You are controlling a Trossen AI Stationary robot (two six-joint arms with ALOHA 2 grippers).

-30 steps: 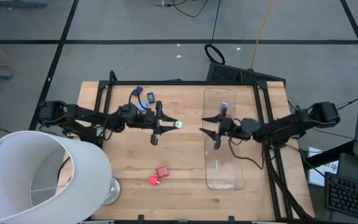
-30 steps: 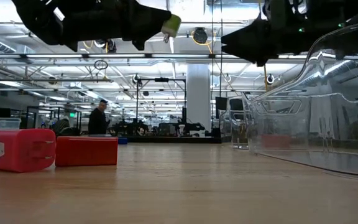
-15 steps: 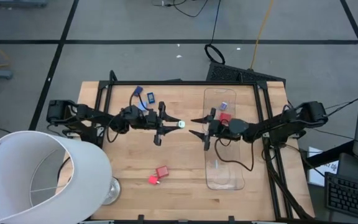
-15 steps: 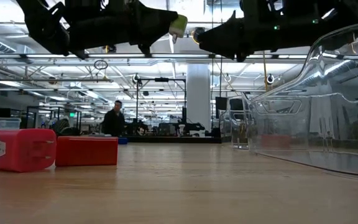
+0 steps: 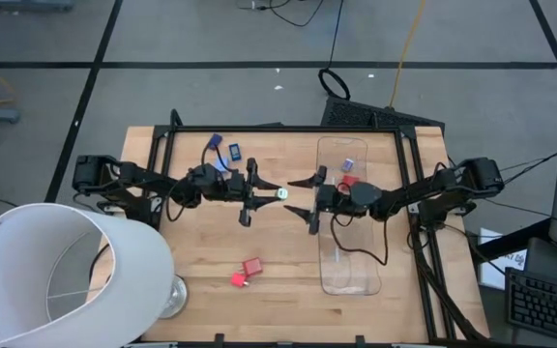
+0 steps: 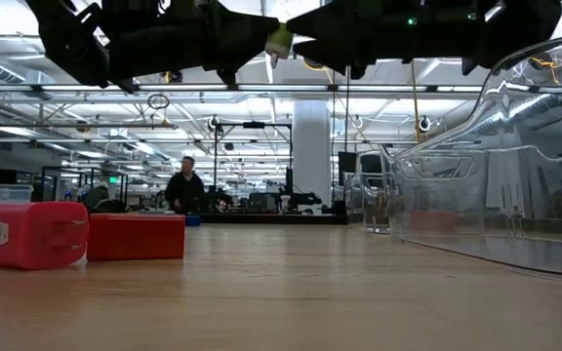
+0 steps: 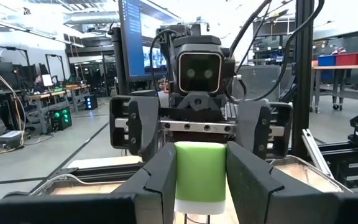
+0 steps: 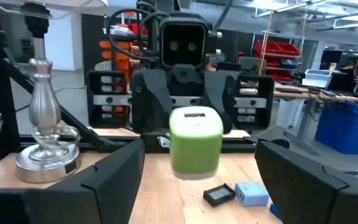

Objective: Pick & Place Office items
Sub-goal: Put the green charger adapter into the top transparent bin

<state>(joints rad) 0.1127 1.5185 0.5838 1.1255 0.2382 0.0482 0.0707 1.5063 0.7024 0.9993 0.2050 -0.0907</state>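
A small green piece with a white end (image 5: 280, 193) hangs above the middle of the table, and my left gripper (image 5: 273, 192) is shut on it. My right gripper (image 5: 292, 196) faces it from the table's right, open wide. Its fingers (image 8: 114, 168) stand to either side just short of the piece (image 8: 195, 140) and touch nothing. Two red pieces (image 5: 247, 272) lie on the wood near the front. Two blue pieces (image 5: 225, 147) lie at the far left. A red piece (image 5: 349, 181) and a light blue one (image 5: 348, 163) lie in the clear tray (image 5: 348, 271). My left gripper pinches the green piece by its two opposite sides (image 7: 182, 177) between its two fingers. The fingers lie about level and come from the table's left. The piece stands out past the fingertips, lifted well clear of the table.
A big white lampshade (image 5: 56, 275) and a silver lamp base (image 5: 172, 300) fill the near left corner. The clear tray (image 6: 496, 195) runs along the right side. A black frame (image 5: 259, 129) lines the far edge. A person (image 6: 185, 185) walks in the room behind.
My right gripper has moved from over the tray toward the table's left, up to my left gripper and the green piece, and has opened wider. The green piece stays held above the table.
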